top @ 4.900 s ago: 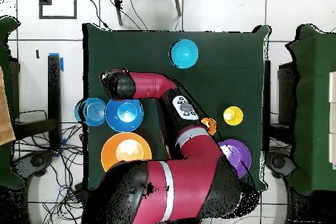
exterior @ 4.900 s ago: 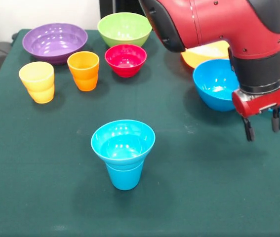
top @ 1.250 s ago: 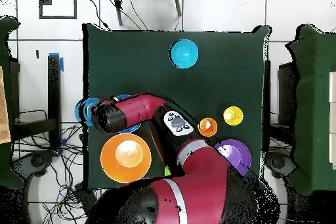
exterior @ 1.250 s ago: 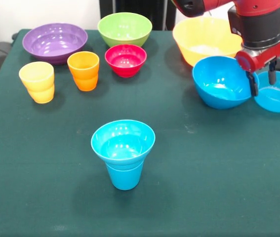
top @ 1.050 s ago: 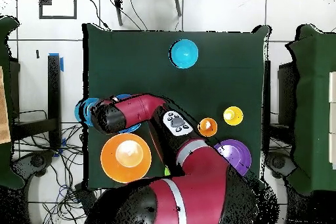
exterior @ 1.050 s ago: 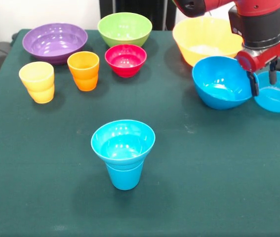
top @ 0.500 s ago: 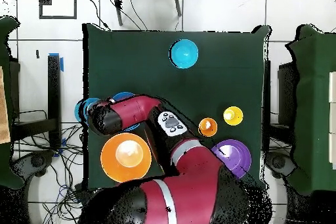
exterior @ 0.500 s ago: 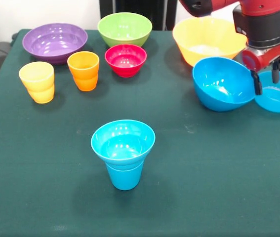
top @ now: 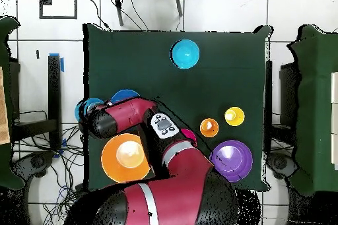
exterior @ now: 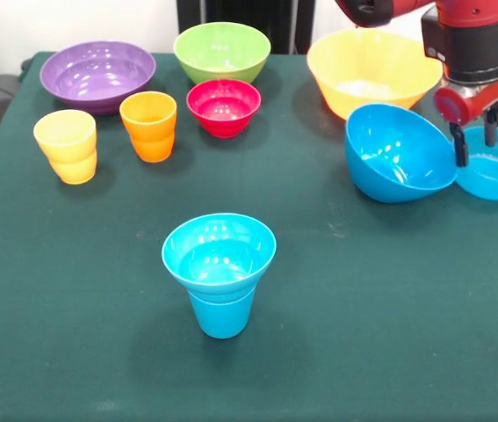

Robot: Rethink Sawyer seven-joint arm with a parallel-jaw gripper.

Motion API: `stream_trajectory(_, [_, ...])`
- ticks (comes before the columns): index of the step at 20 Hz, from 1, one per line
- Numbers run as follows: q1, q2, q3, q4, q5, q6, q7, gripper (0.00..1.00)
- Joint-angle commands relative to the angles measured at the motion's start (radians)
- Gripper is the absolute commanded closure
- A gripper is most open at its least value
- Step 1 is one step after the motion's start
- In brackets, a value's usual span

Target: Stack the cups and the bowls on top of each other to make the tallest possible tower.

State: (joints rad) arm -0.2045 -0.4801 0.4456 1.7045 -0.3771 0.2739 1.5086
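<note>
A blue bowl (exterior: 220, 249) sits on a blue cup (exterior: 222, 314) in the middle of the table; this tower also shows in the overhead view (top: 185, 53). My gripper (exterior: 475, 142) hangs at the right, open, between a medium blue bowl (exterior: 393, 149) and a small blue bowl (exterior: 497, 173). Its left finger (exterior: 459, 149) touches the medium bowl's right rim. That bowl is tilted, its mouth facing right. The yellow-orange bowl (exterior: 373, 66) stands behind it. Overhead, the arm hides the gripper.
At the back left stand the purple bowl (exterior: 97, 72), green bowl (exterior: 221, 48), red bowl (exterior: 223, 104), orange cup (exterior: 149, 123) and yellow cup (exterior: 66, 143). The green table (exterior: 363, 308) ends just right of the small blue bowl.
The gripper moved from in front of the medium blue bowl back to its right rim. That bowl, flat before, has tipped with its mouth to the right.
</note>
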Motion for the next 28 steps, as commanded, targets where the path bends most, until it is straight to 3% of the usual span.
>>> stream_trajectory(1, [0.027,0.031,-0.084,-0.092,-0.059,0.070,0.046,0.00])
stream_trajectory(7, [0.060,0.046,-0.115,-0.151,-0.054,0.089,0.044,0.00])
stream_trajectory(16, [0.060,0.059,-0.099,-0.219,-0.025,0.142,0.015,0.00])
stream_trajectory(28, [0.058,0.039,-0.100,-0.182,-0.039,0.141,0.025,0.00])
